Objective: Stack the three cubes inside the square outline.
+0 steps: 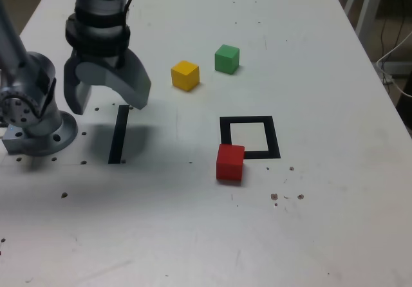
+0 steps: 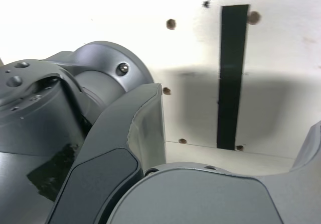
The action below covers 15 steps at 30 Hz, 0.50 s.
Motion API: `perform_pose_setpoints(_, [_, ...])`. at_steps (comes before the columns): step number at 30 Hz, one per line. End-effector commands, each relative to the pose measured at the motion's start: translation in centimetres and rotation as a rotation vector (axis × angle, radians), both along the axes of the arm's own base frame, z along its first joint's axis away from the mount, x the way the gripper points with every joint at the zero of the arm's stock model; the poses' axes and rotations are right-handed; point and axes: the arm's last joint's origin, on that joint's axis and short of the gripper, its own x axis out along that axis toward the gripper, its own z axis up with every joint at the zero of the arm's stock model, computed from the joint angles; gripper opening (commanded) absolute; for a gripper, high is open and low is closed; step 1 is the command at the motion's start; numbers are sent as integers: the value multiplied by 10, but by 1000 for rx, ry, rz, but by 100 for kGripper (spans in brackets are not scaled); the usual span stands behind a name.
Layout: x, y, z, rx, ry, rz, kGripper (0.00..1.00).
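On the white table a red cube (image 1: 230, 162) sits touching the near left corner of the square outline (image 1: 250, 137), overlapping its black border. A yellow cube (image 1: 185, 75) and a green cube (image 1: 226, 59) stand apart farther back, the green one to the exterior view's right of the yellow. My gripper (image 1: 106, 103) hangs open and empty above the table at the exterior view's left, well away from all three cubes. In the wrist view my gripper (image 2: 235, 133) shows its grey fingers (image 2: 140, 133) spread wide with only the table and a black strip between them.
A straight black strip (image 1: 118, 134) lies on the table under the gripper, also seen as the black strip (image 2: 231, 78) in the wrist view. The arm's grey base (image 1: 32, 116) stands at the exterior view's left edge. Small screw holes (image 2: 171, 23) dot the table.
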Motion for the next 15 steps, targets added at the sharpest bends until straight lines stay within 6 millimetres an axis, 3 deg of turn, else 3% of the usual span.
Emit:
perform_pose_setpoints(1, [7, -4, 2, -6, -5, -20, 100])
perform_pose_setpoints(15, [59, -40, 14, -15, -33, -82, 100])
